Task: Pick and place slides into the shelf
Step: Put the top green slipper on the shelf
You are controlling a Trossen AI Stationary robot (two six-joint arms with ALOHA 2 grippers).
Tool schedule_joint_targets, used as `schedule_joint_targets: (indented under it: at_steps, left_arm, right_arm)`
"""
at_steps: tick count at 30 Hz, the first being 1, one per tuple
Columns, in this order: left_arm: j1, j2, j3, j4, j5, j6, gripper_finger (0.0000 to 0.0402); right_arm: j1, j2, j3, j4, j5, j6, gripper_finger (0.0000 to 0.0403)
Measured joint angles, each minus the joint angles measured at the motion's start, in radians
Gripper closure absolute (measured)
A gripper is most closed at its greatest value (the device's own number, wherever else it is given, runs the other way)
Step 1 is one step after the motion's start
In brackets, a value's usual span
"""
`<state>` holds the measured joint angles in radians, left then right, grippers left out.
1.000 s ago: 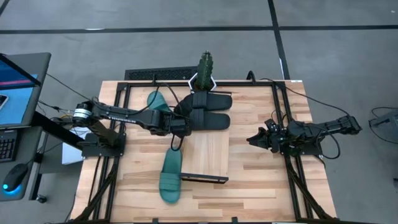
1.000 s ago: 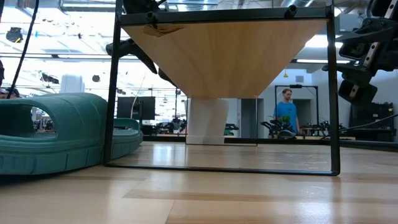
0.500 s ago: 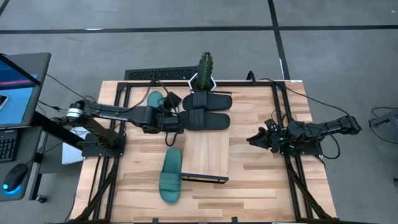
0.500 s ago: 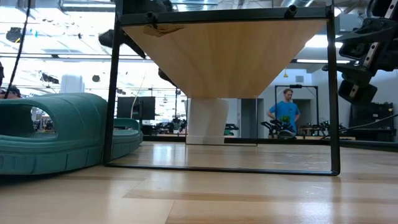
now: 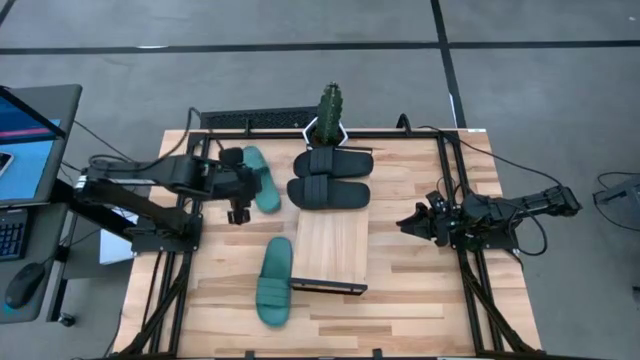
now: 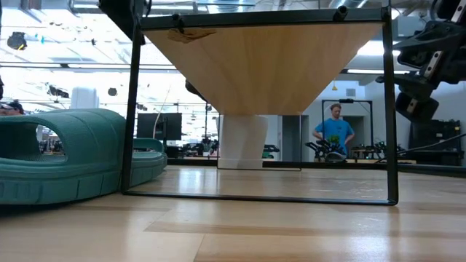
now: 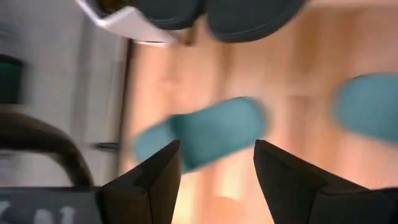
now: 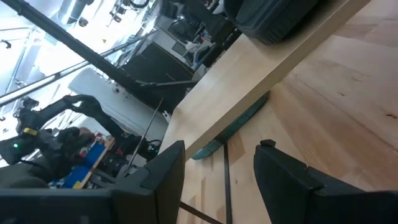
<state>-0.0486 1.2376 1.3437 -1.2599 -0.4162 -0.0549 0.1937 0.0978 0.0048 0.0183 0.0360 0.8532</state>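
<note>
While two black ribbed-strap rubber slides [image 5: 331, 178] lie side by side on the far end of the long light-wood plank shelf [image 5: 333, 250], the two teal green ones are off it on the butcher-block tabletop [image 5: 420, 290]. One teal green rubber slide [image 5: 261, 178] lies to the left of the shelf's far end, near the black pair but apart from it. The other teal green rubber slide [image 5: 273, 281] lies just beside the shelf's left edge at its near end, close to the dark lip [image 5: 328, 288] there. In the low view this near slide [image 6: 62, 164] fills the left side, resting flat on the tabletop beside the shelf's dark metal frame [image 6: 135, 102].

The left gripper [image 5: 239, 199] hangs to the left of the shelf, next to the far teal slide. Its fingers [image 7: 147, 180] stand partly open with nothing between them, and the left wrist view, though blurred, shows that teal slide [image 7: 205, 134] beyond the gap.

The right gripper [image 5: 411, 222] waits to the right of the shelf, pointing toward it. Its fingers [image 8: 163, 168] are spread, holding nothing, with the shelf's edge [image 8: 249, 78] ahead of them.

A green cactus-like plant in a white pot [image 5: 329, 112] stands beyond the shelf's far end, right behind the black slides.
</note>
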Motion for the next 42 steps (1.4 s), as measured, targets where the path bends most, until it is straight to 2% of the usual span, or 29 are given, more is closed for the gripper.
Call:
schedule_joint_targets:
  at_steps: [5, 11, 17, 21, 28, 33, 42]
  left_arm:
    - [-0.007, -0.019, 0.0, 0.003, 0.194, -0.133, 0.0212]
    - [-0.031, -0.02, -0.039, -0.03, 0.219, -0.278, 0.0212]
    - [-0.043, -0.061, -0.164, 0.035, 0.276, -0.396, 0.0212]
    - [-0.058, -0.146, -0.278, 0.151, 0.307, -0.486, 0.0212]
    - [-0.094, -0.365, -0.508, 0.403, 0.325, -0.659, 0.0212]
    - [-0.135, -0.498, -0.671, 0.583, 0.33, -0.759, 0.0212]
    - [-0.217, -0.673, -0.919, 0.917, 0.316, -0.907, 0.0212]
  right_arm:
    - [0.0, 0.0, 0.0, 0.005, 0.025, -0.034, 0.0225]
    - [0.0, 0.0, 0.0, 0.009, 0.044, -0.051, 0.0225]
    - [0.0, 0.0, 0.0, 0.011, 0.044, -0.051, 0.0225]
    - [0.0, 0.0, 0.0, 0.021, 0.044, -0.051, 0.0225]
    - [0.001, 0.0, 0.0, 0.028, 0.045, -0.066, 0.0225]
    - [0.0, 0.0, 0.0, 0.028, 0.047, -0.015, 0.0225]
    - [0.0, 0.0, 0.0, 0.014, 0.059, 0.013, 0.0225]
